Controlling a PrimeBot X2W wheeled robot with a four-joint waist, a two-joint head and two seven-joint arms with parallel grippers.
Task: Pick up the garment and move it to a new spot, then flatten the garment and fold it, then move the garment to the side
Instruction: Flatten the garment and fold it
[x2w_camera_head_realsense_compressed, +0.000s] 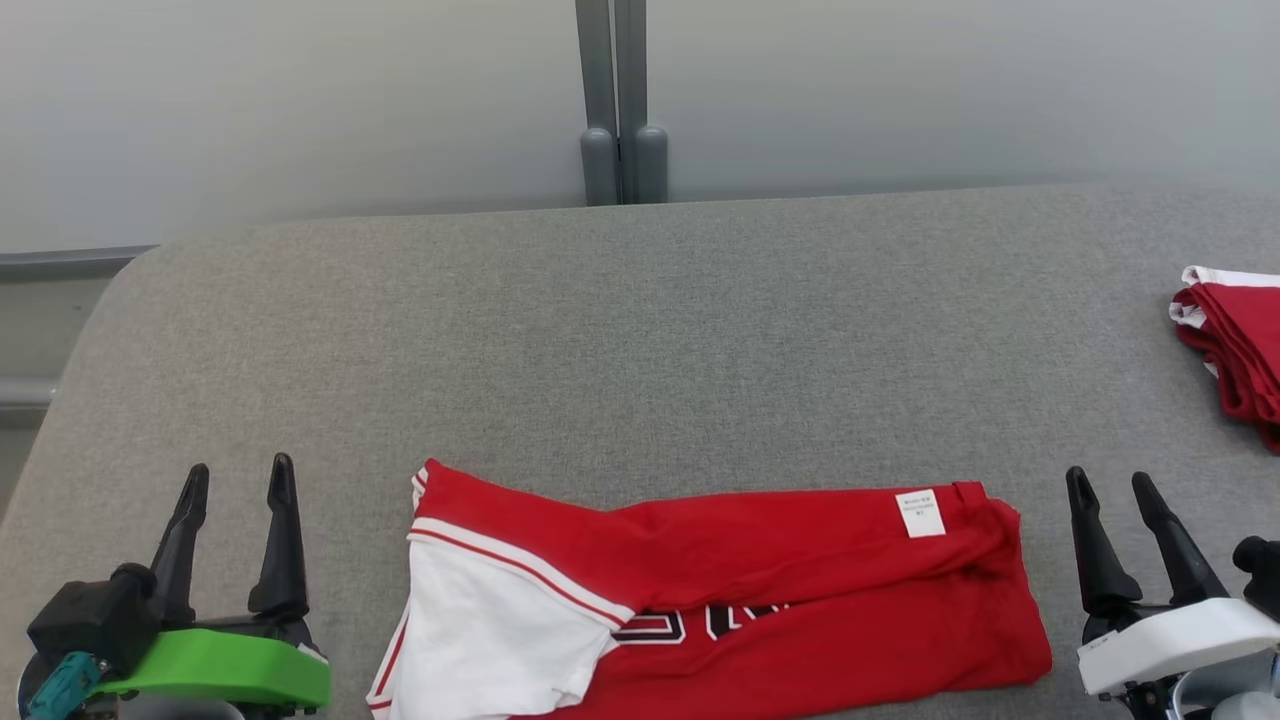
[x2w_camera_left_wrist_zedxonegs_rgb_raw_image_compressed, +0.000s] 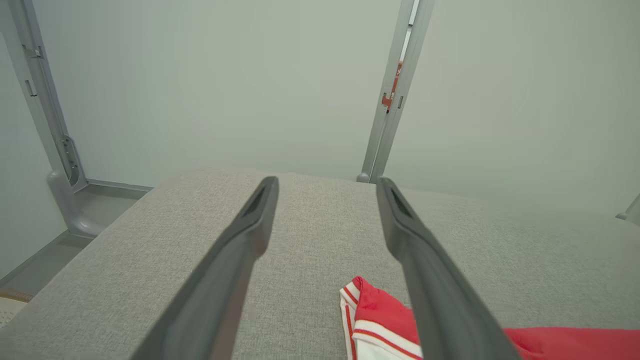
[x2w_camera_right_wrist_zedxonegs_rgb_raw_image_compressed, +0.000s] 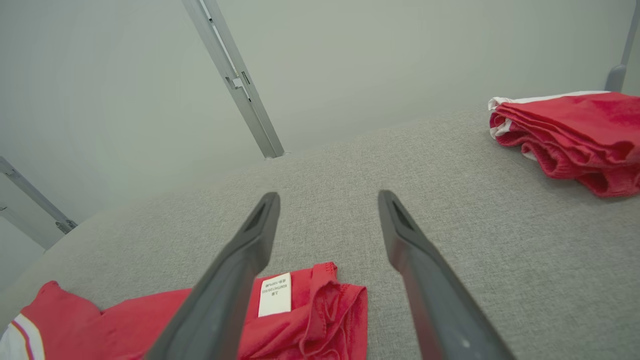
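— Garment (x2w_camera_head_realsense_compressed: 720, 590) lying as a long red-and-white band at the near edge of the table (x2w_camera_head_realsense_compressed: 640, 330)! The left gripper (x2w_camera_head_realsense_compressed: 240, 466) and right gripper (x2w_camera_head_realsense_compressed: 1109, 475) flank it, both spread wide and empty.
— Looks mid-fold to me. I'd pinch both layers at one end, carry it across squarely and keep the edges matched.
— Any writing?
— A white tag (x2w_camera_head_realsense_compressed: 920, 513), print too small to read. The dark chest lettering is half tucked under, so that's unreadable too.

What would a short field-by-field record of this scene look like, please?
surface: grey fabric table
garment: red and white shirt, folded into a long band, near edge
label: white tag near its right end
other: red folded pile at far right
left end effector: open, empty, left of shirt
right end effector: open, empty, right of shirt
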